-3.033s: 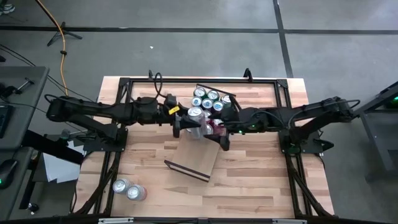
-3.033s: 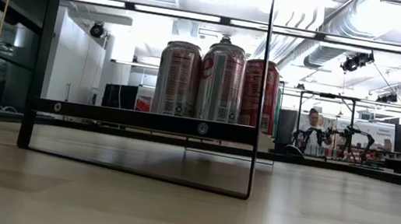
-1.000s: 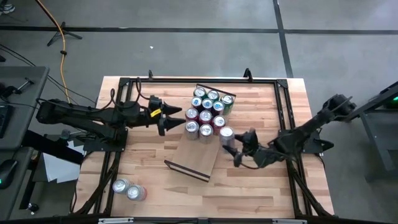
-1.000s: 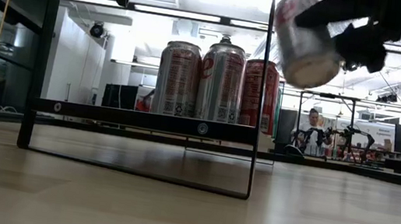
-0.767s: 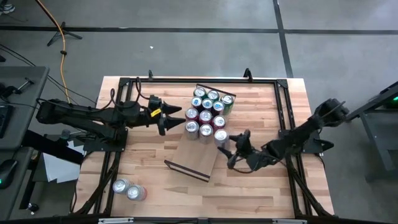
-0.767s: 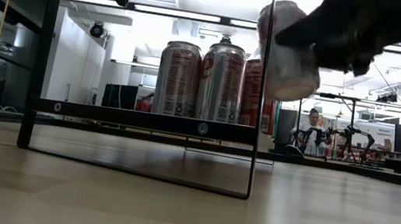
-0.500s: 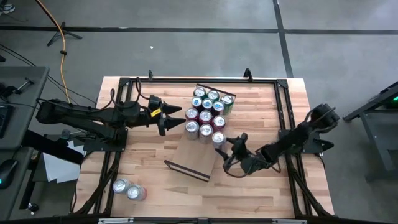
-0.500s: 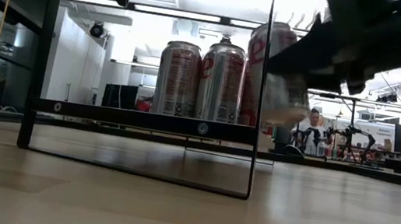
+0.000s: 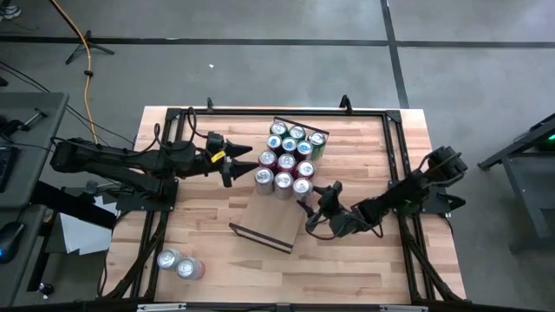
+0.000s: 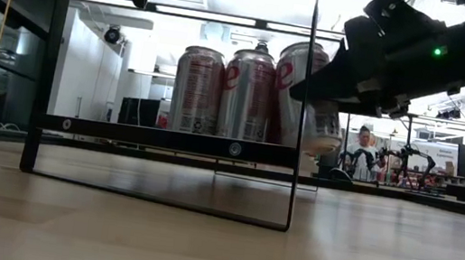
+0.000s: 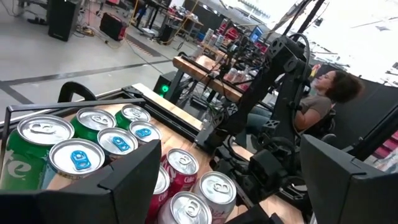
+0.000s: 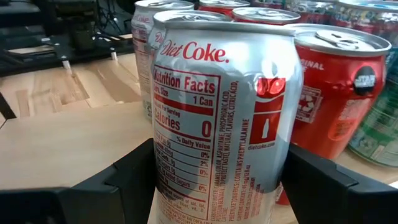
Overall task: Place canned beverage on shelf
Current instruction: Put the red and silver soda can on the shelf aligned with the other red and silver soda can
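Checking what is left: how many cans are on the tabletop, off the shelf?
2: one can and another can beside it, tabletop's lower-left corner in the high view; more may be hidden.

Bright overhead lighting, glare on the can (image 12: 217, 112), blurred background.

cans (image 9: 289, 152) on shelf (image 9: 276, 218) rear, 2 cans (image 9: 179, 263) front-left
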`<state>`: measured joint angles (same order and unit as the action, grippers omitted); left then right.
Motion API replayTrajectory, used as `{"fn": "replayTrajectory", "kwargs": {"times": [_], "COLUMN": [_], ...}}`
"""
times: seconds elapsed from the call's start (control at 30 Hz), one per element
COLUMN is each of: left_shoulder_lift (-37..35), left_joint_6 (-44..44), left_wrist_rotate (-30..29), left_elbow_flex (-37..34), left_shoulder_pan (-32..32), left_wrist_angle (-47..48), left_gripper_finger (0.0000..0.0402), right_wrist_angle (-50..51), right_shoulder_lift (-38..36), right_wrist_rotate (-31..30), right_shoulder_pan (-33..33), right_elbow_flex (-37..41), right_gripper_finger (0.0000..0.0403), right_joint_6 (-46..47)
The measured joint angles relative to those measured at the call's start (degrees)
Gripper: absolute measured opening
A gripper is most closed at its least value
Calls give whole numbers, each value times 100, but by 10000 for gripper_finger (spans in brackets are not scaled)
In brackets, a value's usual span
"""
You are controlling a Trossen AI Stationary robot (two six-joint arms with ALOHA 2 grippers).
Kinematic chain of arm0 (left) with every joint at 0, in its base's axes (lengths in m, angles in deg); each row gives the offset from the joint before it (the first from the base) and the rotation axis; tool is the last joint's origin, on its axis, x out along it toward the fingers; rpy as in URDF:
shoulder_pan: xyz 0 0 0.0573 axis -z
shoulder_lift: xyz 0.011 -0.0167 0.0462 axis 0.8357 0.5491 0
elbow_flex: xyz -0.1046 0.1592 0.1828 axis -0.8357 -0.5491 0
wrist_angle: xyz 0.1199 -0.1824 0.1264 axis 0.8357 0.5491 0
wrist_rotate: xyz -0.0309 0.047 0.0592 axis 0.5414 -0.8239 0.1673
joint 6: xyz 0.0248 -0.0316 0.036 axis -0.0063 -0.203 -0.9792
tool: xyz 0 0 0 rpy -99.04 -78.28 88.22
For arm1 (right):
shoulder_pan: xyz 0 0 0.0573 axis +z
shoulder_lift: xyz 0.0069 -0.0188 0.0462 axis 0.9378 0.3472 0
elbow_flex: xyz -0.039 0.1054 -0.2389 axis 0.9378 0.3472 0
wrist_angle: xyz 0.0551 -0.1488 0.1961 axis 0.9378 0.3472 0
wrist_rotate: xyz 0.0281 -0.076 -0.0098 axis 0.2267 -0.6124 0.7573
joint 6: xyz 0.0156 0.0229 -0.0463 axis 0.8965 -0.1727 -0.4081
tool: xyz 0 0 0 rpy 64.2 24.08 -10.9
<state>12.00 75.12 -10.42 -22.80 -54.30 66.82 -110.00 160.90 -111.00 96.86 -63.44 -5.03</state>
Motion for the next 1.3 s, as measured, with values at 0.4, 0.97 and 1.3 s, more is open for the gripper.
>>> {"fn": "replayTrajectory", "kwargs": {"times": [0.4, 0.97, 1.3], "left_shoulder_lift": [0, 0, 0], "left_joint_6": [-42, -40, -42], "left_wrist_rotate": [-28, -28, -38], "left_elbow_flex": [0, 0, 0], "left_shoulder_pan": [0, 0, 0], "left_wrist_angle": [22, 33, 37], "left_gripper_finger": [296, 296, 296], "right_wrist_angle": [-51, -81, -639], "right_shoulder_lift": [0, -2, -2], "right_wrist_rotate": [291, 550, 574], "right_shoulder_pan": [-247, -322, -308], "right_elbow_flex": [0, -4, -4], "right_gripper_finger": [272, 335, 338], "right_joint_6": [-131, -195, -674]}}
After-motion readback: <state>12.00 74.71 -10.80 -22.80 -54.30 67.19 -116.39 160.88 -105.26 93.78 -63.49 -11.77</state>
